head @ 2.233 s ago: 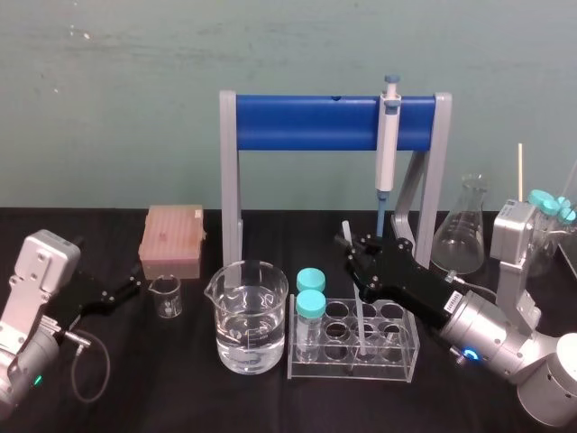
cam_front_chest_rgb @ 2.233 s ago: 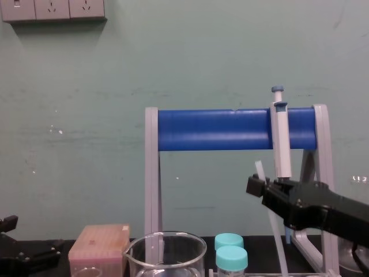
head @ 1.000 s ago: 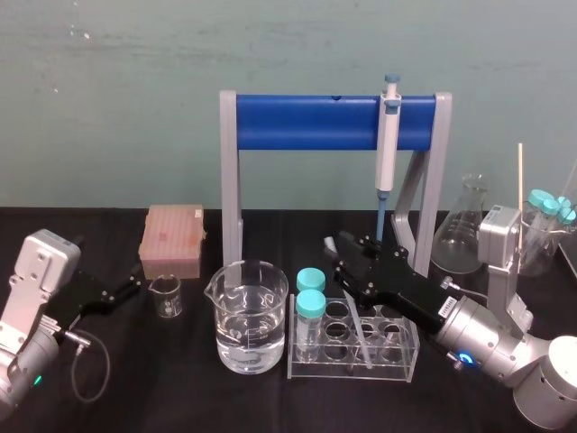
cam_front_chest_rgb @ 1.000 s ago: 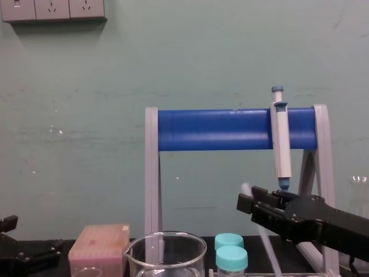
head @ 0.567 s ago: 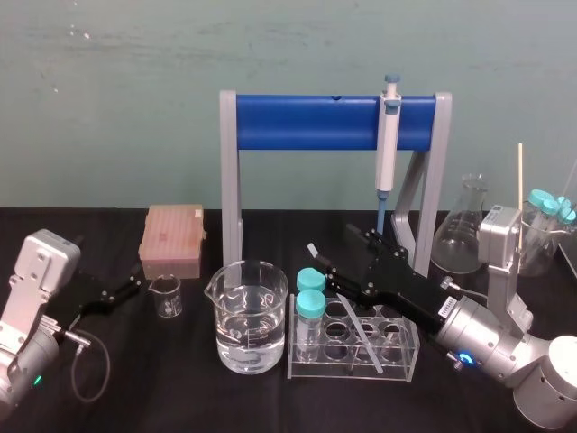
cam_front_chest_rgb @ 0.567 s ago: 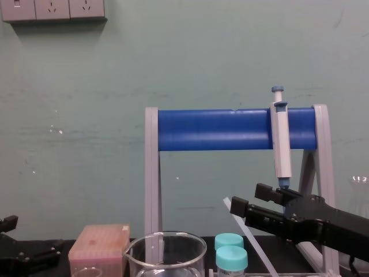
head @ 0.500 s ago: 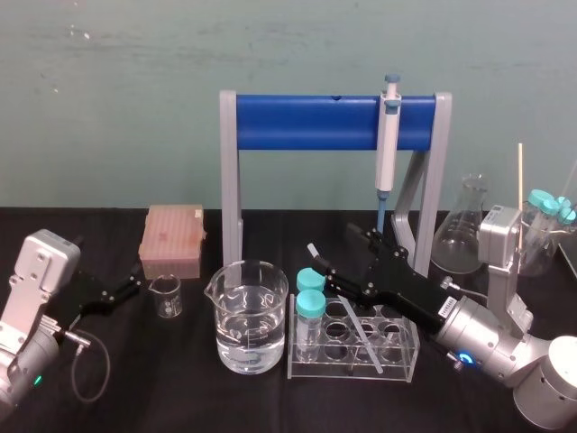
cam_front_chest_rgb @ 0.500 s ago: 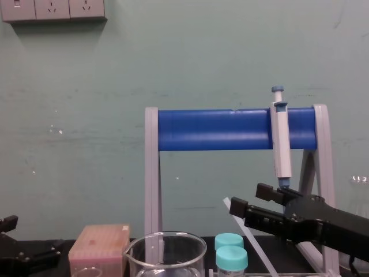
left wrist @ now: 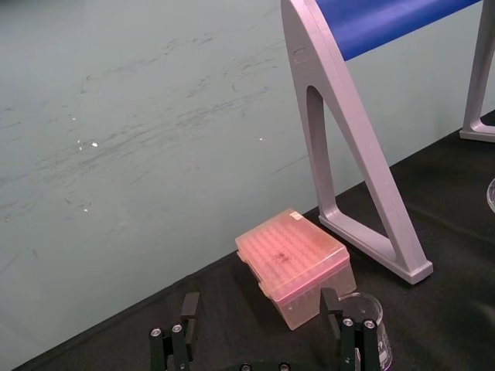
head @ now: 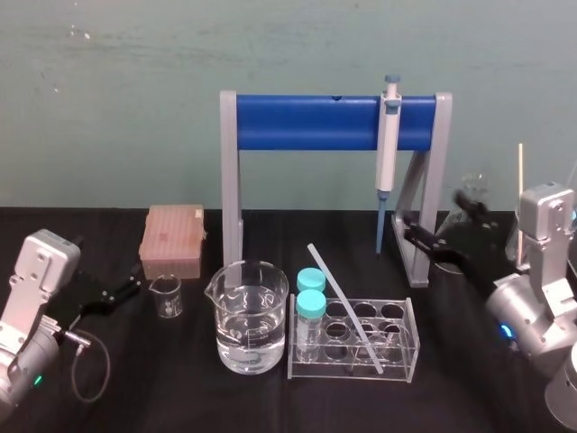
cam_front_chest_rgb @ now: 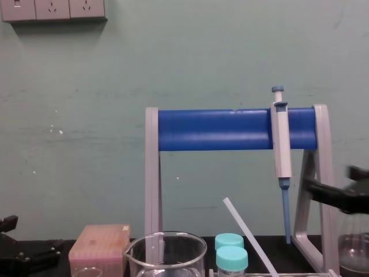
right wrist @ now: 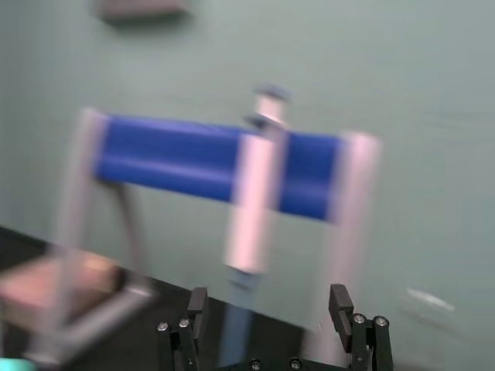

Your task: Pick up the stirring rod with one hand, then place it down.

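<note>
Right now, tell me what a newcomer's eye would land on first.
The blue-barred stand at centre back, a pipette hanging at its right end. In front, the stirring rod leans in the clear rack, apart from the open right tool by the stand's right leg. The left tool rests far left.

Lighting's soft and even, so the green wall (head: pixel 108 90) looks flat, the black counter (head: pixel 180 379) swallows the shadows, the beaker (head: pixel 251 316) only gets small glints, and the right wrist view is smeared, blue stand (right wrist: pixel 178 166) streaked sideways, with the right hand (head: pixel 431 209) ghosted in the head view.
</note>
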`<state>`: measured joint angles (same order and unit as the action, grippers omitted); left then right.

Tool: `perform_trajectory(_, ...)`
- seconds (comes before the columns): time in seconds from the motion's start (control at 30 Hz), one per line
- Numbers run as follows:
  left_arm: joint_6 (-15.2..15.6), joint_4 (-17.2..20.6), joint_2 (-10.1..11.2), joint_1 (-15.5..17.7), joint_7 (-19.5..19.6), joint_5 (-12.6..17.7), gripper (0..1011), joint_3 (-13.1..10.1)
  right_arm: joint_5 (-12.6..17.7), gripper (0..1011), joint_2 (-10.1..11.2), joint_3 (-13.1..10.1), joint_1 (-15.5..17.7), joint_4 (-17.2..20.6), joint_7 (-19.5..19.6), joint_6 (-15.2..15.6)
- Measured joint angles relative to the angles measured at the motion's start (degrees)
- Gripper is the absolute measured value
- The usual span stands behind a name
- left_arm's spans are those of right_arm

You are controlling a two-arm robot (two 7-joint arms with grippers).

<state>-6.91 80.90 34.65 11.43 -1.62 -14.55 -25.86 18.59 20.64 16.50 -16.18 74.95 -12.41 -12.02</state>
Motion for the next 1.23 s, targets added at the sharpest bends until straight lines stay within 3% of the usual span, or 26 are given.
perform_trajectory(0.1, 0.00, 0.00, 0.00, 0.00, 0.00, 0.00, 1000, 0.00, -4.09, 1003, -0.25, -1.60, 1.49, 0.27, 7.82, 3.73)
perform_trajectory(0.23, 0.00, 0.00, 0.00, 0.00, 0.00, 0.00, 1000, 0.00, -5.74, 1003, -0.57, -2.60, 2.39, 0.03, 11.08, 7.12)
perform_trajectory(0.5, 0.00, 0.00, 0.00, 0.00, 0.00, 0.00, 1000, 0.00, -6.52, 1003, -1.37, -3.62, 3.11, -0.21, 11.76, 9.89)
perform_trajectory(1.23, 0.00, 0.00, 0.00, 0.00, 0.00, 0.00, 1000, 0.00, -6.37, 1003, -1.23, -3.44, 3.00, -0.25, 11.71, 9.60)
